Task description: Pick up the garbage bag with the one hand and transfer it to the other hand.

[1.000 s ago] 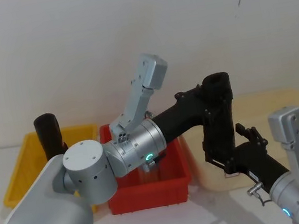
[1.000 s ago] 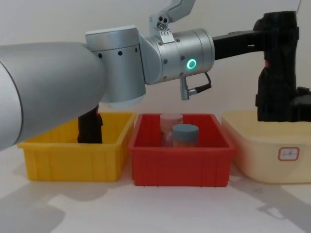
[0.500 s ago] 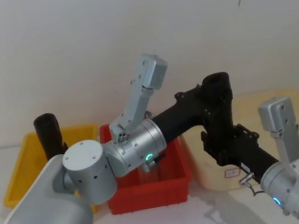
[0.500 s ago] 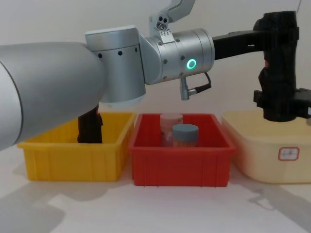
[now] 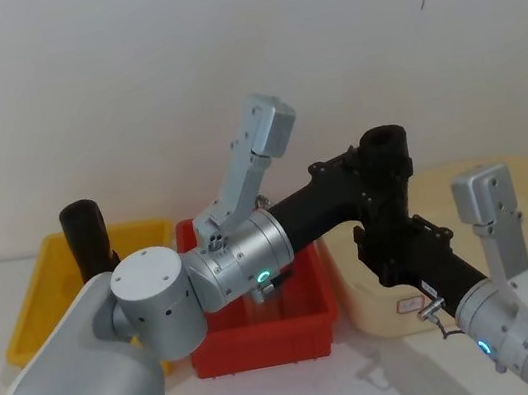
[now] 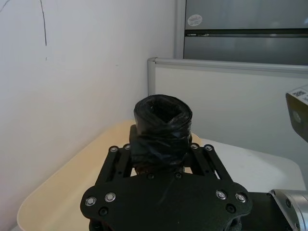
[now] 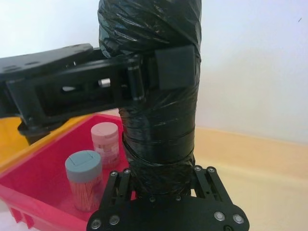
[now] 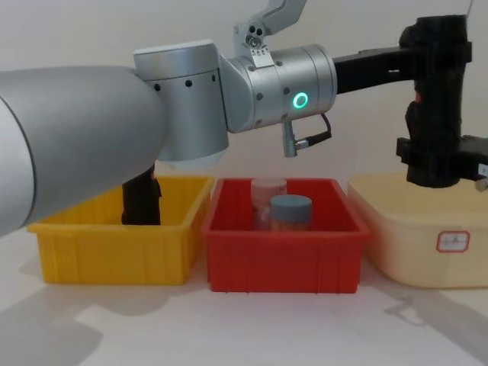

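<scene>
While the garbage bag (image 8: 438, 114) stands upright above the beige tub (image 8: 396, 229), long axis vertical, the left gripper (image 5: 384, 169) opens around its upper part and the right gripper (image 8: 436, 158) grips it lower down. The tub's red-edged label (image 8: 451, 242) is too small to read.

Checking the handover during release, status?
Left gripper opening around garbage bag, upper part, roll upright. Right gripper around its lower end, grip unconfirmed. Cream tub below, nothing blocking.
</scene>
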You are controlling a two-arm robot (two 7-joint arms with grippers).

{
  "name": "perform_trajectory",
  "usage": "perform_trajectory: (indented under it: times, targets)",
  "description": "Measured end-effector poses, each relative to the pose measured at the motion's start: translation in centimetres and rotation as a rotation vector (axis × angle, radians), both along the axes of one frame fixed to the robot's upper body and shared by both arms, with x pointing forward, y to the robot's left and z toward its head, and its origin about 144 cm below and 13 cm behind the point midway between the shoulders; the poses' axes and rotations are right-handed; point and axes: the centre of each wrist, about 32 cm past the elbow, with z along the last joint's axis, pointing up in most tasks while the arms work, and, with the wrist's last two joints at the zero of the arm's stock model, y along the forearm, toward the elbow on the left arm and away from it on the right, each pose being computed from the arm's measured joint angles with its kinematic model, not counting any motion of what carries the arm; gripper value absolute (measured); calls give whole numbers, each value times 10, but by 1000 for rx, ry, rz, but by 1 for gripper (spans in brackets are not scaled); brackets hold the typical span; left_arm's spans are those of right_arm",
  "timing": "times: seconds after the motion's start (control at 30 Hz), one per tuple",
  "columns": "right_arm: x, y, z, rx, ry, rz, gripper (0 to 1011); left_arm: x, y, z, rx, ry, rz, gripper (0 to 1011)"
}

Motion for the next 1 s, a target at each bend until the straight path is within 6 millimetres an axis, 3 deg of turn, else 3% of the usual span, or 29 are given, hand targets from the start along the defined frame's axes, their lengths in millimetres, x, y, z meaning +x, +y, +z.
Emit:
perform_trajectory:
  times: [0.33, 0.43, 0.63, 1.0]
  targets:
    - [1, -2, 2, 1, -1, -6, 528, 0, 0, 0, 0, 0, 0, 724]
    - [1, -5, 2, 2, -2, -14, 528, 0, 0, 0, 0, 0, 0, 853]
    - [2, -15, 3, 4, 1, -43, 528, 0, 0, 0, 0, 0, 0, 984]
    - [18, -55, 6, -7, 20, -142, 528, 0, 0, 0, 0, 0, 0, 1000]
